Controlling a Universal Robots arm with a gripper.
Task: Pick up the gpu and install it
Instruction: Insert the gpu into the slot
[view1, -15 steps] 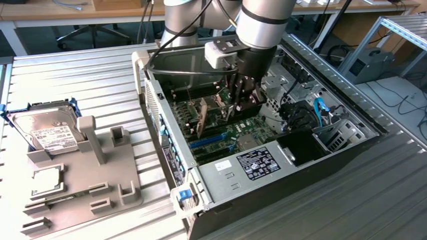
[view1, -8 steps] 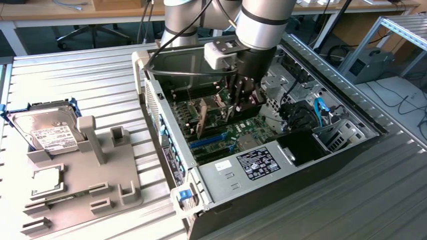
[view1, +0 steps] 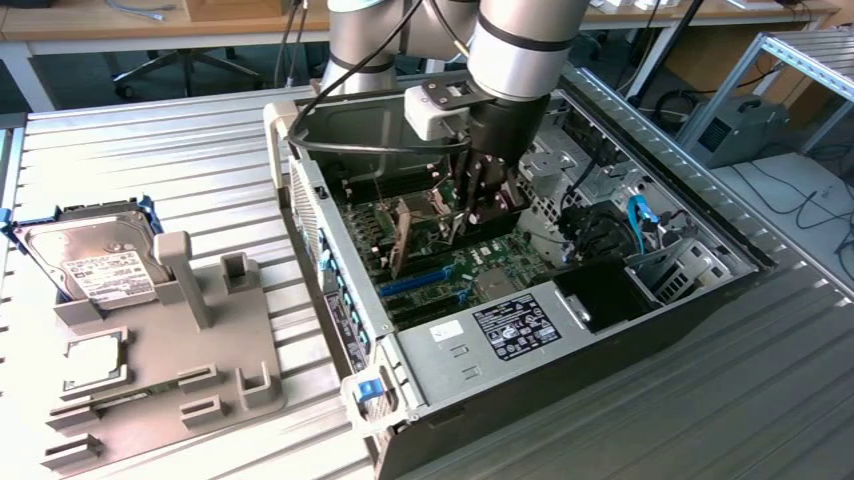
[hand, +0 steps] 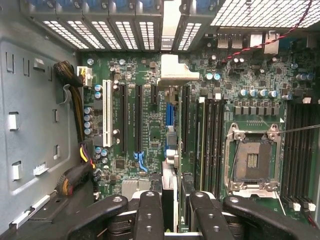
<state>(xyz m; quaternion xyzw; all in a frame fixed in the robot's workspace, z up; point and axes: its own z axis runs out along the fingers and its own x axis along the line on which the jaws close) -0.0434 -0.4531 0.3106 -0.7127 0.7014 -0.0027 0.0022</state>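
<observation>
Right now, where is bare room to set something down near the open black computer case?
Bare ribbed metal table beyond the grey parts fixture, and at the exterior view's right of the case. Crowded: inside the case, where the gripper holds the black gpu.

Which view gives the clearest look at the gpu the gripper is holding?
The exterior view: the gpu stands on edge inside the computer case, with the gripper shut on it. The wrist view shows it edge-on only, a thin strip running from between the fingers over the motherboard slots.
</observation>
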